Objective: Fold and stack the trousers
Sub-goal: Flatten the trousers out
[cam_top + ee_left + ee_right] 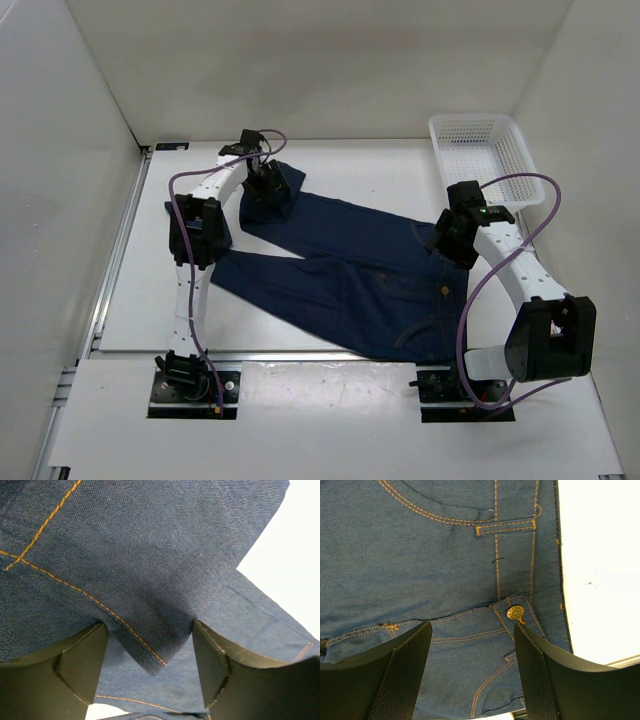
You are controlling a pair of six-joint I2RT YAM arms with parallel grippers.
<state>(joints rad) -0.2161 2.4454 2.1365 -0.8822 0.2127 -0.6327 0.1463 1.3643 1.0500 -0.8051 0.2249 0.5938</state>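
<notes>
The dark navy trousers [340, 270] lie spread on the white table, waist at the right, both legs running to the left. My left gripper [268, 190] is at the far leg's end, where the cloth is bunched. In the left wrist view the left gripper [148, 625] is open, with a hemmed corner of denim [150, 662] between its fingers. My right gripper [447, 238] is over the waist. In the right wrist view the right gripper [472, 626] is open, just above the waistband and its brass button [515, 612].
A white mesh basket [445, 150] stands at the back right corner. White walls close in the table on the left, back and right. A metal rail [300, 353] runs along the near edge, close to the waist.
</notes>
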